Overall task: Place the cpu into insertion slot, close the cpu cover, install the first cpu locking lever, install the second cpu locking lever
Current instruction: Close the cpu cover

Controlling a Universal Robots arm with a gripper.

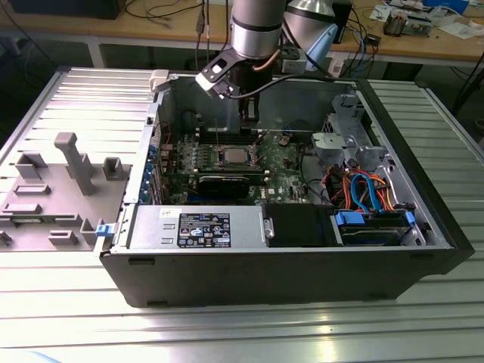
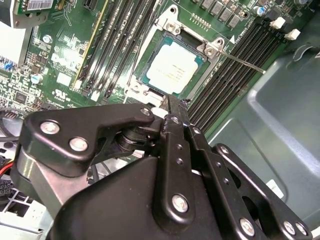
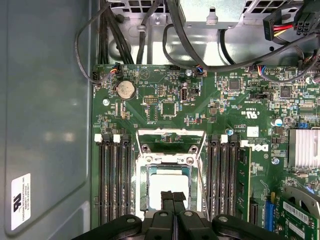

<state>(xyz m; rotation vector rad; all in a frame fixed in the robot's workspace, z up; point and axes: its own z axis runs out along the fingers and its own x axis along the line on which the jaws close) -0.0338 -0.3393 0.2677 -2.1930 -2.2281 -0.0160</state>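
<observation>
While cpu lies in insertion slot, jaws pressed together above it

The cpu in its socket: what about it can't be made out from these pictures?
- First wrist view: the gripper, jaws together, hides one edge of the cpu and that side of the insertion slot.
- Second wrist view: the gripper's black body covers one corner of the slot and the board around it.
- Exterior view: the cpu is too small to show how it sits in the slot; the arm covers part of the board behind.
</observation>
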